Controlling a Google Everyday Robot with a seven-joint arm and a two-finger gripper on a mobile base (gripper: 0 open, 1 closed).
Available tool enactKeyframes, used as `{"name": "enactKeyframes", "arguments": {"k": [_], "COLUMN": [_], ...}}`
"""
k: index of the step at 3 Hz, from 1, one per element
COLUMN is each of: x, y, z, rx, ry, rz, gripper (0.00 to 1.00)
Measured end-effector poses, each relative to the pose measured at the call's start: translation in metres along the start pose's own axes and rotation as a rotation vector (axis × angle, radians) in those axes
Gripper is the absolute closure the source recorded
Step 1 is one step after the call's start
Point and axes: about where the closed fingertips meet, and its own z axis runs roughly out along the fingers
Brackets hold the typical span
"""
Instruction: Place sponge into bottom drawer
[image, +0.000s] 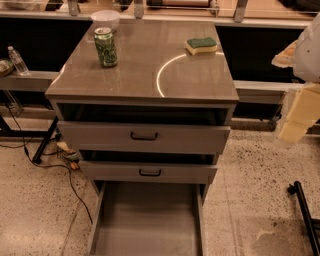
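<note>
The sponge (201, 44), green face up on pale yellow foam, lies on the cabinet top (150, 75) at its back right. The bottom drawer (145, 225) is pulled out wide, a flat grey tray with nothing in it. My gripper (295, 120) shows as pale cream parts at the right edge of the view, off the cabinet's right side and higher than the top. It is well apart from the sponge and holds nothing that I can see.
A green drink can (105, 46) stands at the top's back left, with a white bowl (105, 19) behind it. The two upper drawers (144, 137) stand slightly ajar. A water bottle (18, 60) is at far left, cables (55, 160) lie on the floor at left, and a black stand leg (305, 215) is at right.
</note>
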Motion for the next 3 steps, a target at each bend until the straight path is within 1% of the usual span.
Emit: {"name": "enactKeyframes", "arguments": {"k": [1, 2, 3], "x": [0.000, -0.007, -0.016], "y": [0.000, -0.027, -0.077], "z": [0.000, 0.021, 0.053], "rx": [0.000, 0.014, 0.059], "ry": [0.000, -0.045, -0.095], "rz": [0.000, -0.032, -0.054], "gripper": [0.00, 0.00, 0.00]}}
